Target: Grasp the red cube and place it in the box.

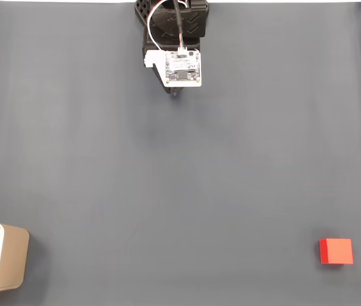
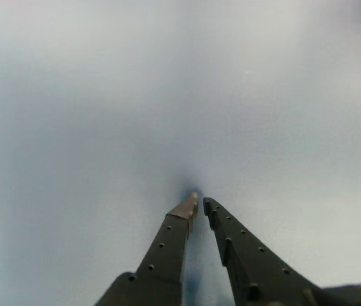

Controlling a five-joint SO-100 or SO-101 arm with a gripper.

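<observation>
The red cube [image 1: 336, 251] lies on the grey mat at the lower right of the fixed view. The box [image 1: 2, 257], tan-walled with a white inside, stands at the lower left edge, partly cut off by the frame. My arm is folded at the top centre, and the gripper [image 1: 176, 93] points down at the mat there, far from both cube and box. In the wrist view the gripper [image 2: 200, 202] is shut, its two dark fingers meeting at the tips with nothing between them, close above bare grey mat.
The grey mat [image 1: 180, 172] covers the whole table. A white circuit board [image 1: 183, 67] with wires sits on the arm's wrist. A bright strip runs along the mat's top edge.
</observation>
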